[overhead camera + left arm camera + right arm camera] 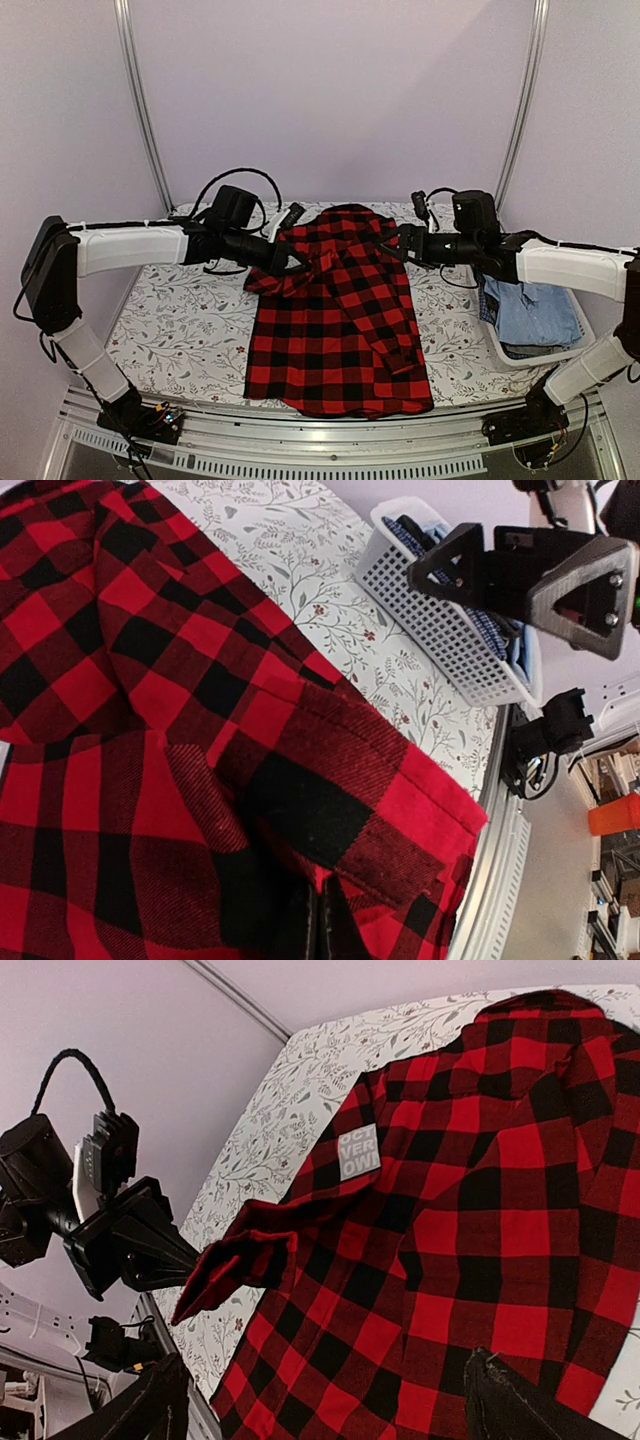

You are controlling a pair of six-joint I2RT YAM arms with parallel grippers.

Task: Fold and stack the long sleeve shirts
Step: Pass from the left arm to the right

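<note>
Only the right wrist view shows a small grey label (358,1150) with white letters on the red-and-black buffalo check cloth shirt (340,320). Of the wrist views, the left alone shows the wall of the white perforated plastic basket (497,350). The basket holds blue denim garments (535,310). The shirt lies spread on the floral-patterned surface (170,320), beside the basket. The left fingers (160,1255) are clamped together on a raised sleeve cuff. The right fingers (585,558) stand wide apart over the shirt's far right part, holding nothing.

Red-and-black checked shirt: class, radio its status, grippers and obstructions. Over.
Left gripper shut on sleeve of red-and-black checked cloth shirt. Right gripper open by its shoulder. White mesh basket off right, not obstructing.
</note>
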